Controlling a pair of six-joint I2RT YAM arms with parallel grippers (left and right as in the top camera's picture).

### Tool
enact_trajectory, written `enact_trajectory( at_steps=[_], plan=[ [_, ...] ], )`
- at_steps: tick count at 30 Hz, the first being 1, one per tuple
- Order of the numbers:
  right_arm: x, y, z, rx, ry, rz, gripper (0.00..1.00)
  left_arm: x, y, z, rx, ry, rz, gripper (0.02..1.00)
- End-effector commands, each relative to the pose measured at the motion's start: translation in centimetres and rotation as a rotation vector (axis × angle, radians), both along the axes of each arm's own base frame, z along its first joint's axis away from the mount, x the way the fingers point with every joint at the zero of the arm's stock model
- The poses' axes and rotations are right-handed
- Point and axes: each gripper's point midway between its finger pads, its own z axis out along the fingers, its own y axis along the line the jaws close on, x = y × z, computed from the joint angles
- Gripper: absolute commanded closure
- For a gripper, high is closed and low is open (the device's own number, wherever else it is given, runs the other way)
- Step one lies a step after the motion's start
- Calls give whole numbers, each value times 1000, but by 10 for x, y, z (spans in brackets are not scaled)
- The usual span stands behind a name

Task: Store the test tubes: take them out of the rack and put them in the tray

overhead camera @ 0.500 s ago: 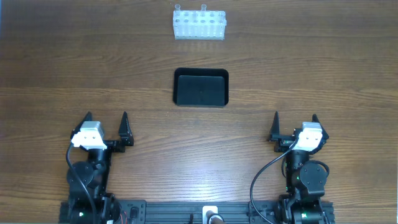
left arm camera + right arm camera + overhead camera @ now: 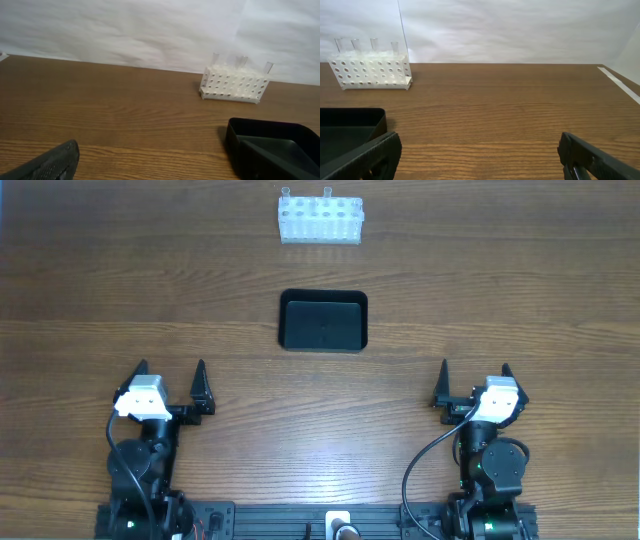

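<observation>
A white test tube rack (image 2: pixel 320 220) stands at the far middle of the table with clear test tubes (image 2: pixel 305 195) upright in it. The same rack (image 2: pixel 233 85) (image 2: pixel 371 73) shows in both wrist views, its tubes (image 2: pixel 355 44) poking out the top. A black tray (image 2: pixel 323 320) lies empty between the rack and the arms, and its rim (image 2: pixel 270 142) (image 2: pixel 350 120) appears from each wrist. My left gripper (image 2: pixel 171 375) rests open near the front left, far from both. My right gripper (image 2: pixel 473 378) rests open near the front right.
Bare wooden tabletop (image 2: pixel 500 280) stretches on all sides of the rack and tray. A white backdrop (image 2: pixel 520 30) rises behind the table's far edge. A pale tape strip (image 2: pixel 620 84) runs along the table at the right side.
</observation>
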Motion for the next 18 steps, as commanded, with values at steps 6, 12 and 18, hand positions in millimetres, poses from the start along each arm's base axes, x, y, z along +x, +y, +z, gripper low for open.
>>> enact_trajectory(
  at_steps=[6, 12, 18],
  plan=[
    [0, 0, -2, 3, 0, 1, 7, 0, 0, -2, 13, 0, -5, 18],
    [0, 0, -2, 3, 0, 1, 7, 0, 0, -2, 13, 0, -5, 20],
    [0, 0, -2, 3, 0, 1, 9, 0, -2, -2, 13, 0, -11, 20]
  ],
)
